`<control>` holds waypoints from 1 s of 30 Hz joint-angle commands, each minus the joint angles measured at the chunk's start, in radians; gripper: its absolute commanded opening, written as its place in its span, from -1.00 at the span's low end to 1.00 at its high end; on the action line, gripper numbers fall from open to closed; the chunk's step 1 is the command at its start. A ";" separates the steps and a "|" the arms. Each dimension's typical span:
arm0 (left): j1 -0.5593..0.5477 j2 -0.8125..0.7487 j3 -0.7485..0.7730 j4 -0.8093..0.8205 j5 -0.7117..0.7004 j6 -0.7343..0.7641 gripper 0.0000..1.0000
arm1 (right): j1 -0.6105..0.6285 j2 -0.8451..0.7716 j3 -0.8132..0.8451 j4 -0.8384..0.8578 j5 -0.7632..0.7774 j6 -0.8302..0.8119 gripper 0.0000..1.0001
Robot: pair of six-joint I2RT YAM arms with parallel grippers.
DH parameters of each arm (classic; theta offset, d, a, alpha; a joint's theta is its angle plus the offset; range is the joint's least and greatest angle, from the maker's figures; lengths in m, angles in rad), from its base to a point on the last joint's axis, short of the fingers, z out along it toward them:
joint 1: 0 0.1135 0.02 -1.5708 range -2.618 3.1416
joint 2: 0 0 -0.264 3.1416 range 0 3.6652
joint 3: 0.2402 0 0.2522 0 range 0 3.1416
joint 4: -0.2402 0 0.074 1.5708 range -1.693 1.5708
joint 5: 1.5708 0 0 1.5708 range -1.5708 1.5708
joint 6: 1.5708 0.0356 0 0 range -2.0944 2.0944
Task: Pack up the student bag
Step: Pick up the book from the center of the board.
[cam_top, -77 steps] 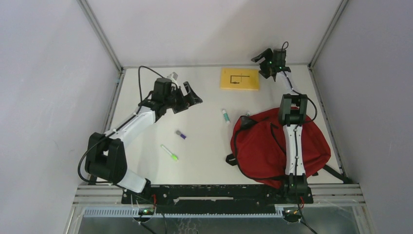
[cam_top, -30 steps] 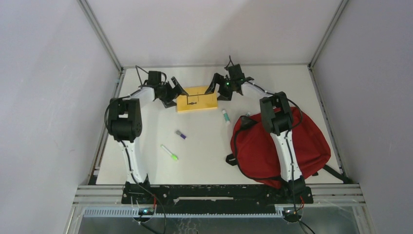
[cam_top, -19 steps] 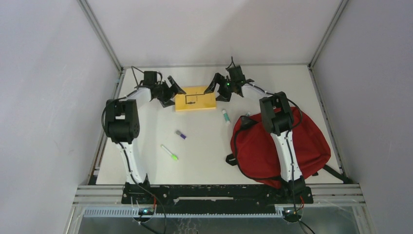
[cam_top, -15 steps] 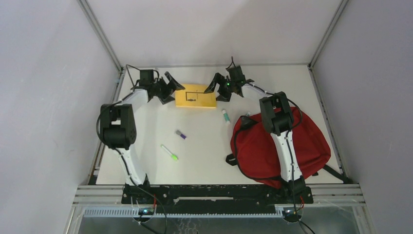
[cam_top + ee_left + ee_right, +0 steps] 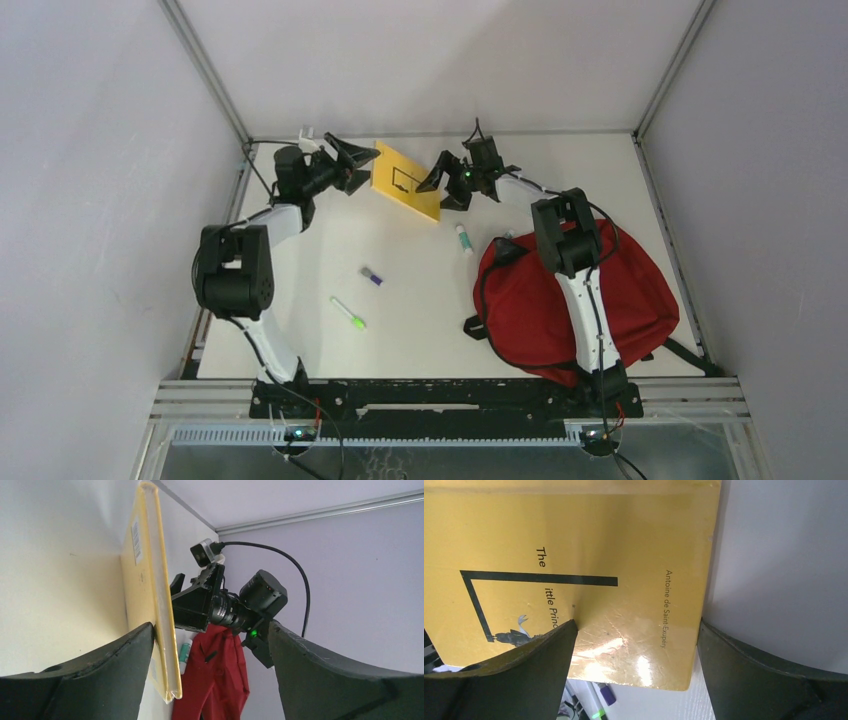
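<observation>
**Mia:** Look at the left pincer (image 5: pixel 356 165). Is it holding anything?

**Tom:** No. Its two fingers are spread wide. The thin edge of the yellow book (image 5: pixel 405 182) sits right by one finger, but nothing squeezes it.

**Mia:** And the right pincer (image 5: pixel 441 186)?

**Tom:** Wide open too. It faces the book's cover from the other side. The book stands tilted on one edge between the two pincers, at the far end of the tabletop (image 5: pixel 420 330).

**Mia:** Where is the student bag (image 5: pixel 520 300)?

**Tom:** It lies flat on the right side of the tabletop. From the pincers it is to the right and near. The right arm reaches out over it.

**Mia:** So which arm is closer to the bag?

**Tom:** The right one, by a lot. The left pincer is well apart from it.

**Mia:** What comes next, do you think?

**Tom:** I think the book has to go near and right, thin edge first, into the bag. I cannot tell if the bag's mouth is open.

**Mia:** Anything else lying around?

**Tom:** A green pen (image 5: pixel 349 314) and a small purple thing (image 5: pixel 371 276) lie in the middle. A little tube (image 5: pixel 462 237) lies near the bag.
</observation>
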 commanded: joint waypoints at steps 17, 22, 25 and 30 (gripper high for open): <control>-0.058 0.062 0.079 -0.365 0.058 0.241 -0.30 | 0.063 0.068 0.004 -0.016 -0.075 0.014 0.93; -0.062 0.024 0.137 -0.591 -0.037 0.360 -0.95 | 0.062 0.066 -0.001 -0.024 -0.072 0.002 0.92; -0.063 -0.011 0.139 -0.614 -0.057 0.373 -1.00 | 0.063 0.042 0.003 -0.049 -0.066 -0.020 0.91; -0.059 -0.113 0.132 -0.637 -0.085 0.388 -1.00 | 0.060 -0.103 0.014 -0.204 0.061 -0.140 0.93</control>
